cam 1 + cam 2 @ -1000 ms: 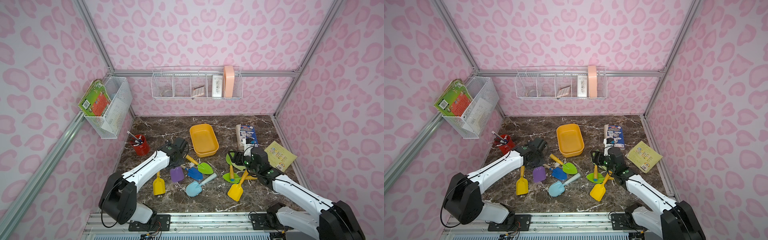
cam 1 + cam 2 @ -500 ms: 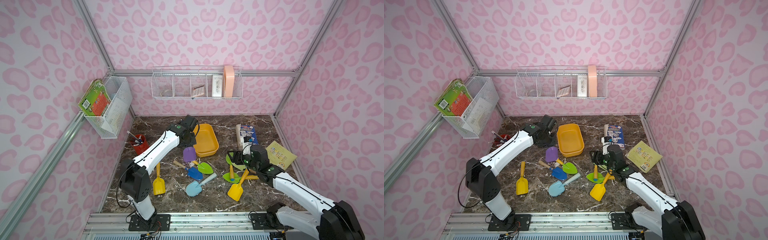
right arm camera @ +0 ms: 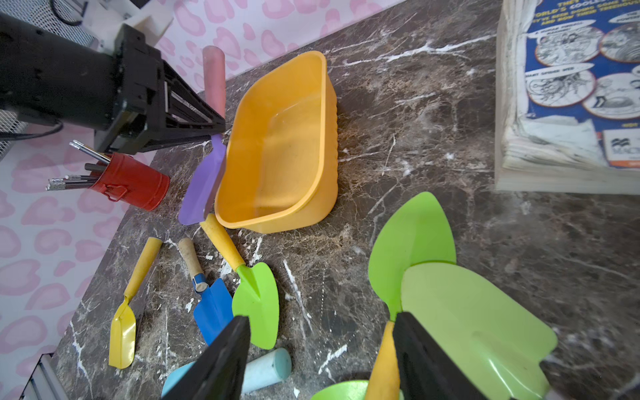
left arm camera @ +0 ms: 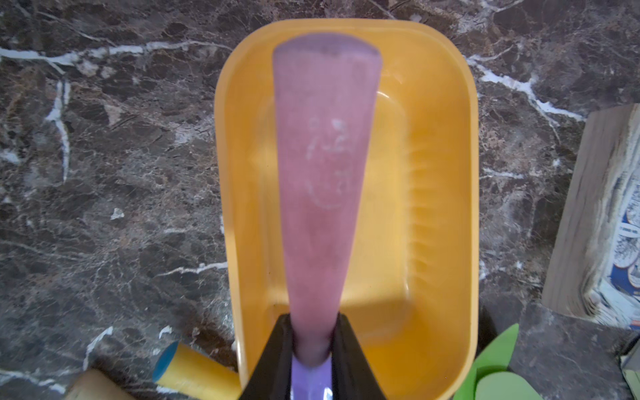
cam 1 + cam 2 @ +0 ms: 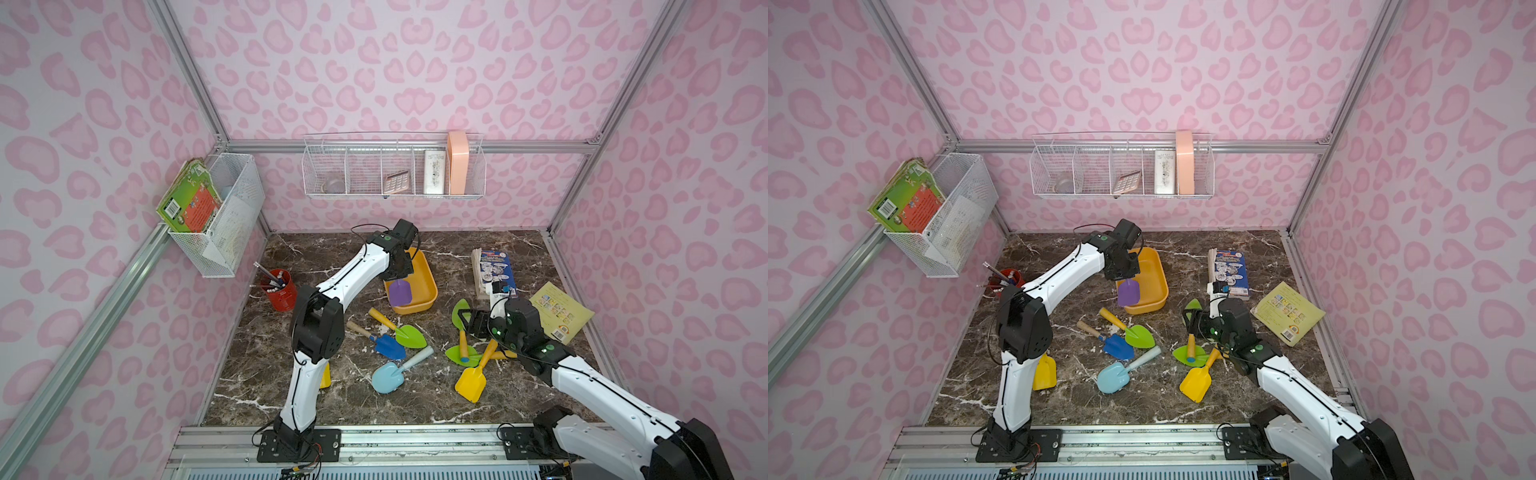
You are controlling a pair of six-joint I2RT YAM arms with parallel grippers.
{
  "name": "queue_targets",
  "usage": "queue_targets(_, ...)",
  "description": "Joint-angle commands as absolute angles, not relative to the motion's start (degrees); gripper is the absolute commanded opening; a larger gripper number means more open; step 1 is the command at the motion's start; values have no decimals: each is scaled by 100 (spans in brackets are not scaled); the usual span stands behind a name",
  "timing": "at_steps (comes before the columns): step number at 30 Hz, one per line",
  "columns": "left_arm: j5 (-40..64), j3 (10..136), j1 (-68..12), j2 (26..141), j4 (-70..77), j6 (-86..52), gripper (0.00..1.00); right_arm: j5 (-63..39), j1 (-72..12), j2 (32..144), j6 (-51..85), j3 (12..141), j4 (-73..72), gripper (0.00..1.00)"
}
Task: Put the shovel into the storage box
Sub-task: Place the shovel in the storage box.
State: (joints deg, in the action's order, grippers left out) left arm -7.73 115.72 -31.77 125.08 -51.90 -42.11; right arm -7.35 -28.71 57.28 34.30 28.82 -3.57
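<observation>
The left jaws stay clenched on the neck of the purple shovel (image 5: 400, 293). They have carried it up from beside the blue shovel (image 5: 388, 345) on the surface (image 5: 453, 249), and the storage box (image 5: 422, 278) now lies directly beneath them. The right jaws remain parted as before, with a green shovel (image 3: 478, 318) just beside them.

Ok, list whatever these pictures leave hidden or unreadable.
Left wrist view: purple shovel blade, hidden behind its handle and the left gripper.
Both top views: yellow shovel handle, covered by the left arm.
Both top views: clear round item in the wire basket, too small to identify.
</observation>
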Motion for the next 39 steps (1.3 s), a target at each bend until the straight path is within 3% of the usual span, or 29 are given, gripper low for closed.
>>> queue_targets(1,-868,11659,-3168,12720,-4874,-4121,2,-659,-2878,5730,3444,2865,-326,68)
queue_targets(17,-1206,12322,-3164,13754,-5060,-4096,5,-514,-2824,5622,3367,2813,-200,69)
queue_targets(25,-1343,12287,-3164,13783,-5328,-4166,14,-593,-2828,5817,3395,2830,-335,69)
queue_targets(31,-1295,12287,-3170,13765,-5359,-4204,32,-589,-2823,5829,3390,2836,-335,69)
queue_targets(39,-1174,12287,-3240,13577,-5375,-4113,35,-559,-2822,5748,3367,2824,-294,69)
